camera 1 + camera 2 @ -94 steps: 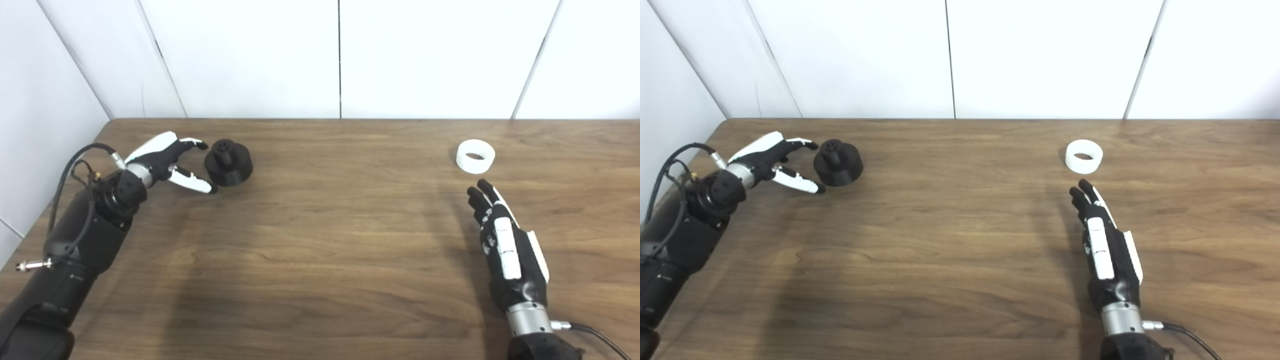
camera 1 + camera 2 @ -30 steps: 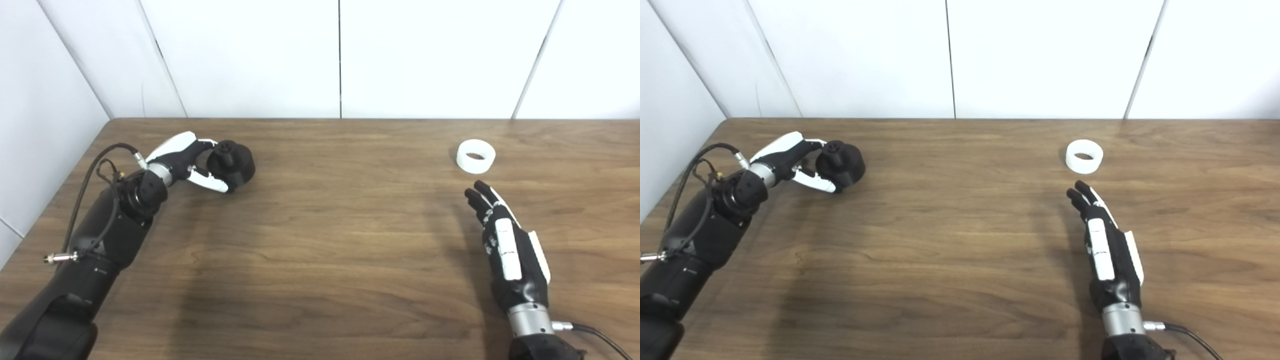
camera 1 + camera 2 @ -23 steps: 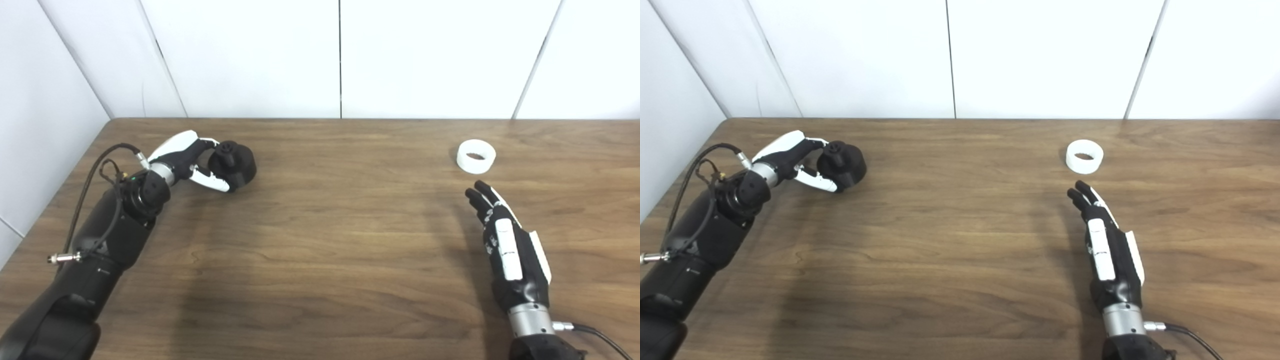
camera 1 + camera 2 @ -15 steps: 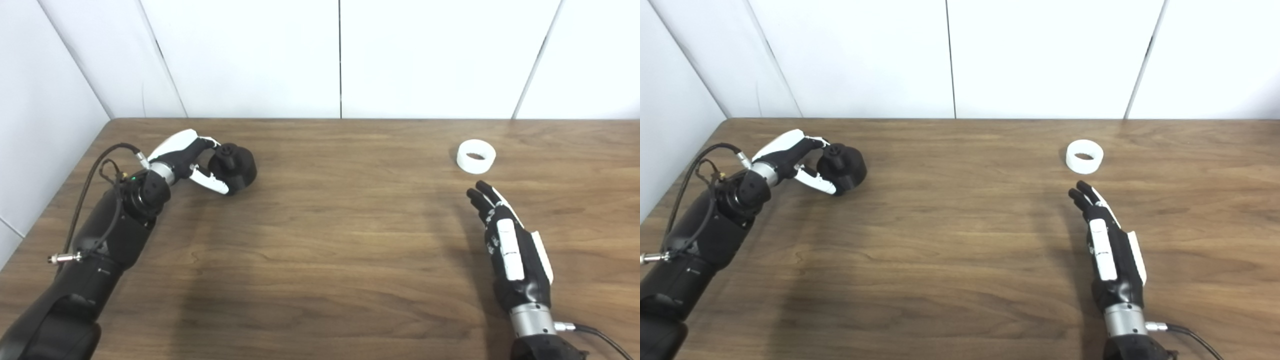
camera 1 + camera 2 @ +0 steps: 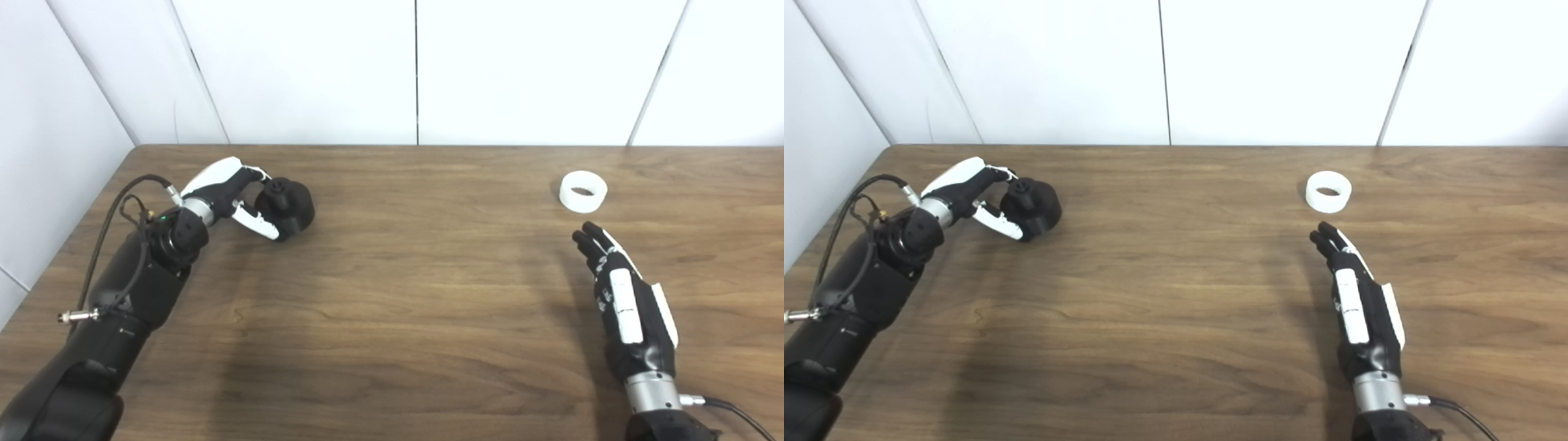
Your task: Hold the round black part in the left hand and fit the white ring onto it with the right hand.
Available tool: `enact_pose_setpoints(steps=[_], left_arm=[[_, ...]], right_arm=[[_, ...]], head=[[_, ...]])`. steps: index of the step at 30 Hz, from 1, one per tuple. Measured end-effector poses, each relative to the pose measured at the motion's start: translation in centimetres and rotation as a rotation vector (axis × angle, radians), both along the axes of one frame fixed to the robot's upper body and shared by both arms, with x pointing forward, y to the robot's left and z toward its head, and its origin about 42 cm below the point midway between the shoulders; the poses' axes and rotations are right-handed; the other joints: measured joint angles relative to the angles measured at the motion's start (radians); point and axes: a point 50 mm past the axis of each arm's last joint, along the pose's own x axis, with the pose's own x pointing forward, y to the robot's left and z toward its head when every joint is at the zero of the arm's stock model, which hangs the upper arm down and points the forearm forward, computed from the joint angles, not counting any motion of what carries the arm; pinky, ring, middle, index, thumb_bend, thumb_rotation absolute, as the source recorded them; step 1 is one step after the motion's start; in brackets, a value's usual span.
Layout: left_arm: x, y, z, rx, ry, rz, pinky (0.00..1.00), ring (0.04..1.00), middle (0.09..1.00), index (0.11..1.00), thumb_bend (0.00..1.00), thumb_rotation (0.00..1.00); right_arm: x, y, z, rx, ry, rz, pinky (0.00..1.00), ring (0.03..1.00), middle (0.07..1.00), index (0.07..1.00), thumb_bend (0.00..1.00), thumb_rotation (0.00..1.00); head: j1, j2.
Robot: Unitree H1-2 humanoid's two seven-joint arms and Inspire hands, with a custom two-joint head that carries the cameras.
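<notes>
Bright, even light; soft shadows.

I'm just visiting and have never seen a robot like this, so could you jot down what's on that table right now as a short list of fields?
surface: wooden table against white wall panels
black part: round black part, far left, tilted, with a knob on top
left hand: left hand closed around the black part's near side
white ring: white ring, far right, lying flat, untouched
right hand: right hand open, fingers straight, just short of the ring, holding nothing
ring fitted: not yet
</notes>
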Motion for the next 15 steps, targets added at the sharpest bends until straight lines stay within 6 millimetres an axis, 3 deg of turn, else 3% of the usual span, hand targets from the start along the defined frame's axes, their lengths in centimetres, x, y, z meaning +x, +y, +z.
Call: enact_pose_setpoints(steps=[10,15], left_arm=[[-1.2,-0.9,-0.1,-0.002,-0.012,-0.046,0.95,1.0,0.943,0.676,0.82,0.2],[-1.7,-1.2,-0.2,-0.002,-0.015,-0.064,0.87,0.997,0.938,0.67,0.82,0.22]], right_arm=[[0.0,0.0,0.0,-0.002,0.0,0.001,1.0,0.925,0.86,0.864,0.56,0.89],[0.0,0.0,0.0,-0.004,0.001,0.001,1.0,0.919,0.856,0.859,0.55,0.9]], head=[[0.002,0.003],[0.002,0.005]])
